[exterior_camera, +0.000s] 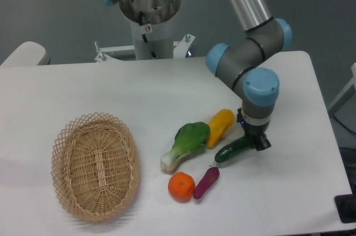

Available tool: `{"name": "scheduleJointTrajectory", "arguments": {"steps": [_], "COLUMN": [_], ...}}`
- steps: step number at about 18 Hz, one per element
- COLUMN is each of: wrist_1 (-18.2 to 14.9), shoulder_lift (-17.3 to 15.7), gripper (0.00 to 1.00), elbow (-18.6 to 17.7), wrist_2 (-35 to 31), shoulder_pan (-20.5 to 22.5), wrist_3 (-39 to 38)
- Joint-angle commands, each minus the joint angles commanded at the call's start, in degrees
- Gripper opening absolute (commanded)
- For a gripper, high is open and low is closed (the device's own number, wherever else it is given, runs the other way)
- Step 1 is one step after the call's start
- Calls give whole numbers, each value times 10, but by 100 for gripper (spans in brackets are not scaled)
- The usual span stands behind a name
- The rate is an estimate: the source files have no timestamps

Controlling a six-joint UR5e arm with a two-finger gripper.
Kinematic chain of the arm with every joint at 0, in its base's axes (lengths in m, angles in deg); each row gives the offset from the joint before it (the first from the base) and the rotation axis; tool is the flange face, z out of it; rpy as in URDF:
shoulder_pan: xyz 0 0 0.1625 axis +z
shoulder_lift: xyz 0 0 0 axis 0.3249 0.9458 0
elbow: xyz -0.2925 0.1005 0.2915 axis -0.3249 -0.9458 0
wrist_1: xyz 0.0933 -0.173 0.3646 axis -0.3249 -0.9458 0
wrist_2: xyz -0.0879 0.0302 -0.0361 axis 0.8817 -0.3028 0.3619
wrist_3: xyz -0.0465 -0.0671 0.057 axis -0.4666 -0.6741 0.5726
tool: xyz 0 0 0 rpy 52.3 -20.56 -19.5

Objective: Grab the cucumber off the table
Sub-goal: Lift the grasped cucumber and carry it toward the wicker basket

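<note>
Nearest the camera an orange (181,186) sits on the table (289,191) with a small purple vegetable (206,182) just beside it on the right, and a wicker basket (95,165) lies well apart to the left. Just behind these, the cucumber (231,151) is slanted over the white top, its thin stem end pointing down toward the purple vegetable and its upper end running in under the gripper (257,141). The claw is down at that upper end, but its fingers are hidden by the dark body of the tool and by the cucumber itself, so I cannot tell whether it has closed on anything. As a judgement, the reach looks done; whether the grasp is made yet, and whether the lift has started, I cannot tell. Behind the cucumber a yellow pepper (220,126) lies close, with the bok choy (185,143) to its left, both near enough to be nudged. Farthest back stands the arm's base (149,10)
</note>
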Motion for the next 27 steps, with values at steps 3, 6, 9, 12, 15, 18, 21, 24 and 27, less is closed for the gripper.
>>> {"name": "scheduleJointTrajectory", "arguments": {"steps": [3,6,9,12,15,18,21,24,27], "wrist_1": [-59,-87,-92,-92,-92,-91,-91,-90,-90], "shoulder_lift": [-2,-9,-14,-15,-19,-23,-24,-24,-24], "gripper": [8,8,8,8,8,8,8,8,8], "elbow": [62,98,107,115,116,116,114,114,114], "wrist_2": [3,9,37,48,50,50,50,50,50], "shoulder_pan": [1,-9,-34,-72,-111,-146,-167,-178,-185], "wrist_3": [-8,-40,-107,-193,-270,-329,-351,-354,-355]}}
